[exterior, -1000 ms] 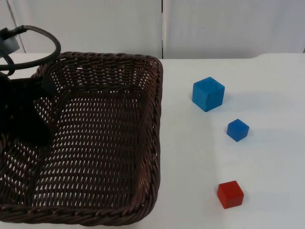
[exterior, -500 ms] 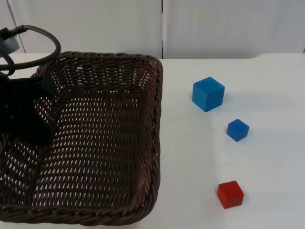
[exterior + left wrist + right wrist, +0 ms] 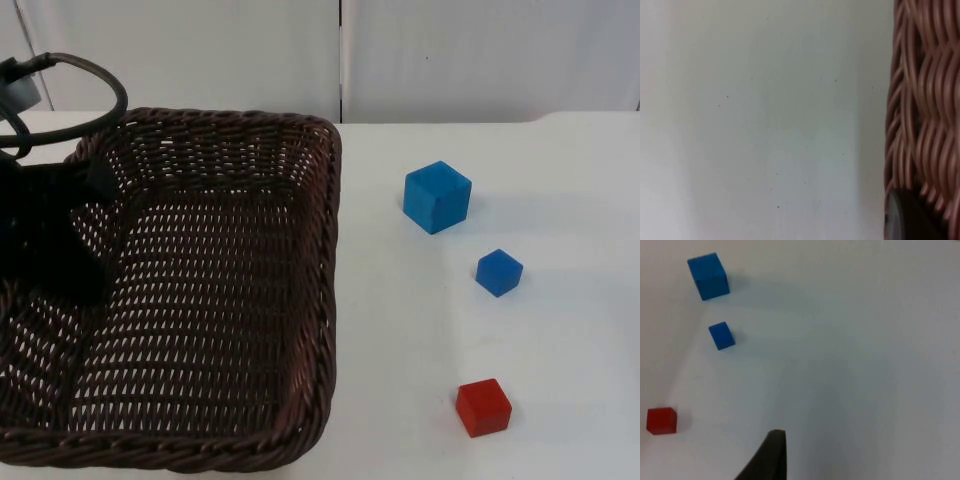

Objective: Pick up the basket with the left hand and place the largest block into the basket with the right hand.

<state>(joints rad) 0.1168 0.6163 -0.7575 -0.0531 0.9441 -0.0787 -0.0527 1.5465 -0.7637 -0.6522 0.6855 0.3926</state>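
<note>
Jaws of the left gripper (image 3: 85,215) sit at the left wall of the dark brown woven wicker basket (image 3: 300,250), but whether they pinch it or stand spread cannot be told. From the top view, the basket takes up the left half of the white table top (image 3: 560,340), its far rim near the grey partition wall (image 3: 450,60). Right of it lie three cubes, well apart from the basket: the large blue wooden block (image 3: 437,197) farthest back, a small blue cube (image 3: 498,272) nearer, and a red cube (image 3: 483,407) nearest.

Through the left wrist view, the basket's woven wall (image 3: 925,110) stands just beside bare table (image 3: 765,125), with a black fingertip (image 3: 907,220) against the weave.

Through the right wrist view, the right gripper's fingertip (image 3: 771,455) hangs above bare table (image 3: 865,365), well apart from the large blue block (image 3: 708,276), the small blue cube (image 3: 721,335) and the red cube (image 3: 661,420); its jaws' state cannot be told.
</note>
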